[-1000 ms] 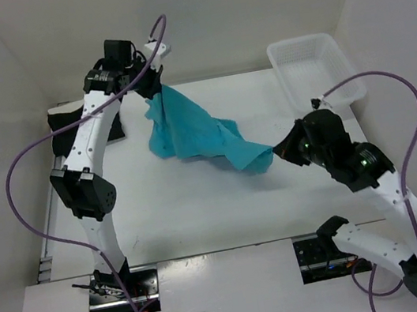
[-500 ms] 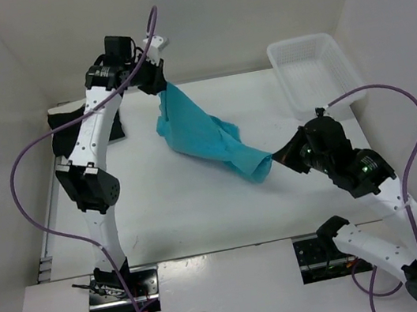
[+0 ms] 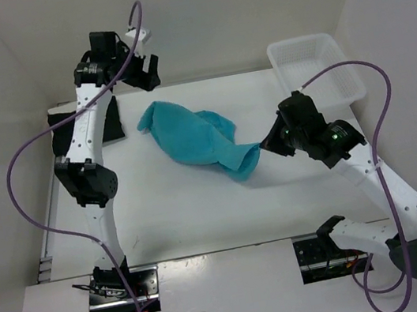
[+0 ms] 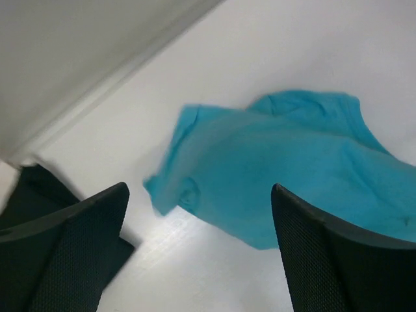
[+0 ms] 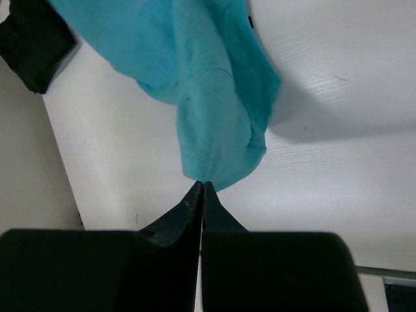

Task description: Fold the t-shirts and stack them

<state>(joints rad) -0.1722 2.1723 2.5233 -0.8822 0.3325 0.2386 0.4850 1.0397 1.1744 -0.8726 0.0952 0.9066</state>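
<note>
My left fingers [image 3: 147, 68] are spread wide and hold nothing, up in the upper left of the top view. My right fingers [image 5: 201, 194] pinch one end of the turquoise t-shirt [image 3: 193, 134], which lies crumpled in the middle of the worktop [image 3: 201, 205]. The black t-shirt [image 3: 113, 124] sits at the far left; I cannot tell if it is folded. I see a cream one at its back edge. I think most of the job is left: the turquoise one is not folded or stacked yet.

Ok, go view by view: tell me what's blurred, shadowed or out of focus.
Top external: even light, sharp, a faint shadow under the turquoise t-shirt. Left wrist: the shirt looks smeared, the left end effector's fingers dark but textured. Right wrist: cloth crisp, a clear shadow on the table beside it.
</note>
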